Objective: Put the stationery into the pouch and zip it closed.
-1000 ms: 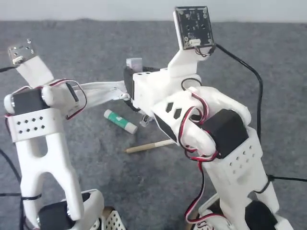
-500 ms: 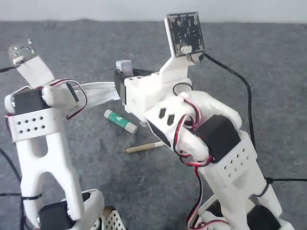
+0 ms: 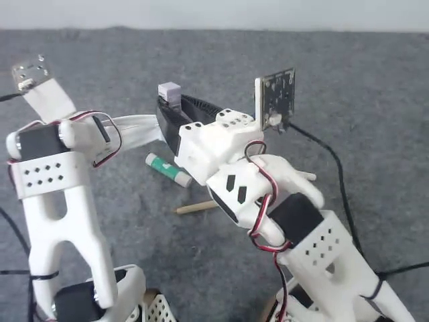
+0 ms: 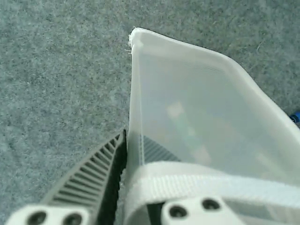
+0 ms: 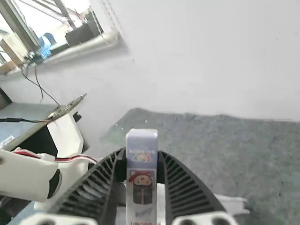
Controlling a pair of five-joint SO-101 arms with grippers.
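My right gripper (image 5: pixel 141 157) is shut on a small pale eraser (image 5: pixel 141 176) with a cartoon label, and holds it upright between its black ribbed fingers. From above, the eraser (image 3: pixel 169 90) sticks out of the right gripper (image 3: pixel 171 106) over the middle of the table. My left gripper (image 4: pixel 129 143) is shut on the edge of a translucent white pouch (image 4: pixel 197 112), which is raised off the carpet. A green glue stick (image 3: pixel 167 169) and a wooden pencil (image 3: pixel 200 206) lie on the carpet below the two grippers.
Grey carpet (image 3: pixel 348 87) covers the table. The left arm (image 3: pixel 50 168) stands at the front left and the right arm's body (image 3: pixel 301 228) at the front right. A pale wall runs along the far edge.
The right gripper has shifted left with the eraser in it. Its wrist has rolled, swinging the camera board to the right and lower. The left arm has not moved.
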